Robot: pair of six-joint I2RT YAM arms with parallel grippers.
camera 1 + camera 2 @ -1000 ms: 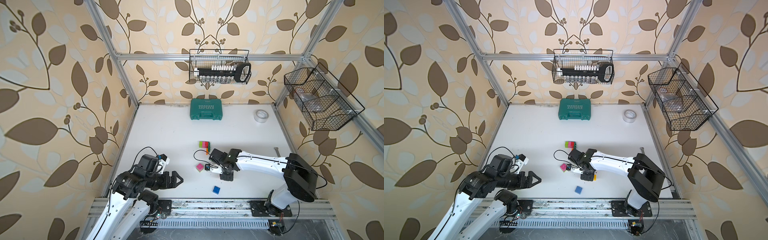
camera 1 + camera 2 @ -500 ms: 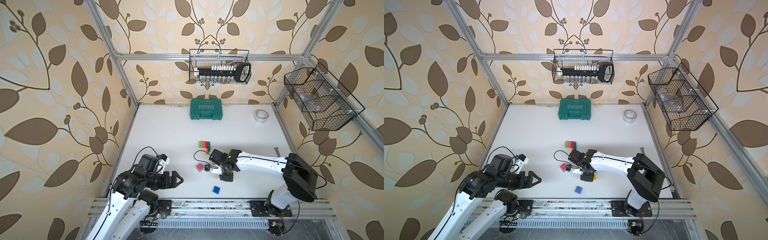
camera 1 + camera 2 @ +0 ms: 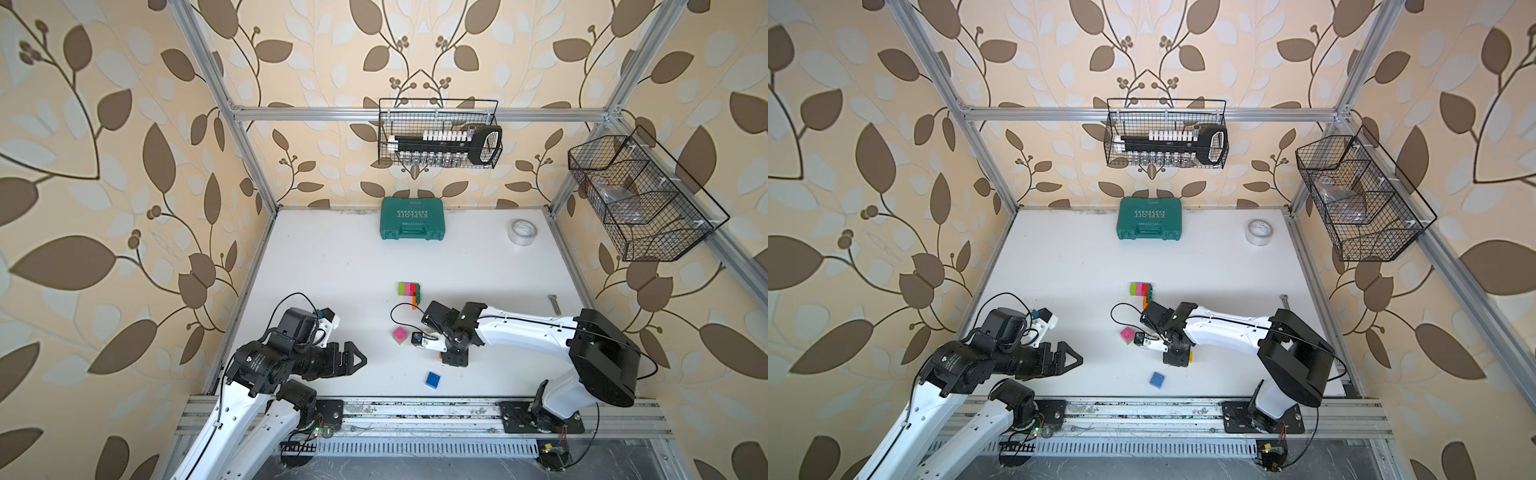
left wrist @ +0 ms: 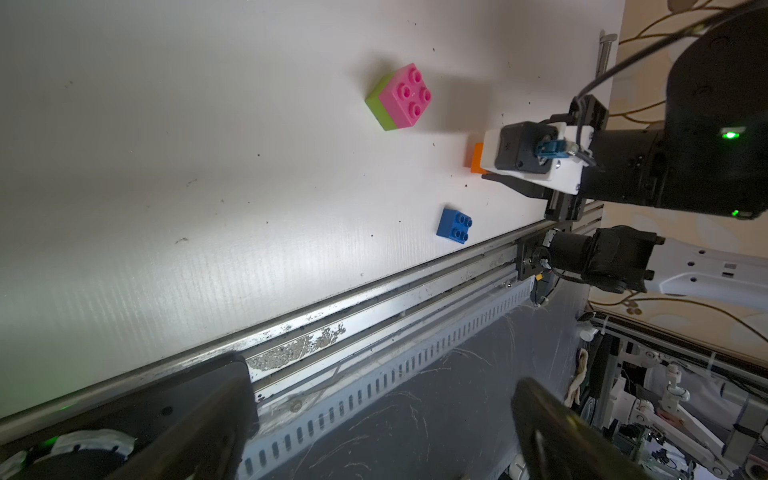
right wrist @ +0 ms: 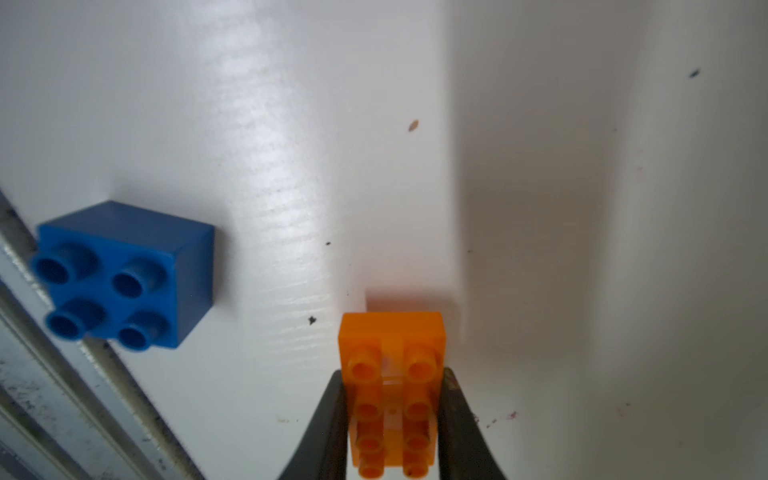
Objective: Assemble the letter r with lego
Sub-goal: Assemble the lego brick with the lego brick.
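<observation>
My right gripper (image 5: 392, 399) is shut on a long orange lego brick (image 5: 392, 336), studs facing the camera, held low over the white table. In both top views that gripper (image 3: 454, 357) points down near the front middle. A blue brick (image 5: 124, 274) lies close by, near the front rail (image 3: 432, 379). A pink brick stacked on a lime one (image 3: 400, 335) sits just left of the right wrist. Farther back stands a joined row of lime, pink, red and dark green bricks (image 3: 409, 289). My left gripper (image 3: 353, 359) hovers open and empty at the front left (image 4: 382, 432).
A teal tool case (image 3: 411, 218) lies at the back wall and a tape roll (image 3: 522, 231) at the back right. A bolt (image 3: 554, 304) rests near the right edge. Wire baskets (image 3: 440, 135) hang on the walls. The metal rail (image 3: 415, 409) borders the front.
</observation>
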